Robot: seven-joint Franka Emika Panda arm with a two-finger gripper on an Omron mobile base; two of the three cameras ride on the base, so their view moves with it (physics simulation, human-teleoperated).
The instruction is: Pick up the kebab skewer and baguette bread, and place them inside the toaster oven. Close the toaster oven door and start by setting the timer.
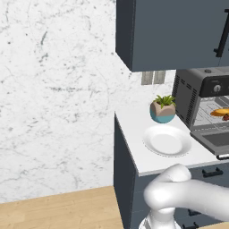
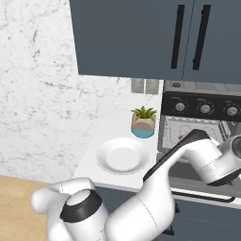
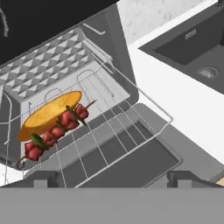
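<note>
Hand (image 3: 111,177) open; kebab skewer (image 3: 56,129) diagonal on rack (image 3: 131,118)

The white Franka arm with dark joints (image 2: 141,207) rises from its rounded shoulder near the base, bends at a dark-ringed joint, then reaches forward and right. Its dark forearm link slants up to a white wrist at the far right. The two-finger gripper (image 3: 113,178) points downward and away, its small dark fingertips (image 3: 40,179) spread wide apart, holding nothing.
</note>
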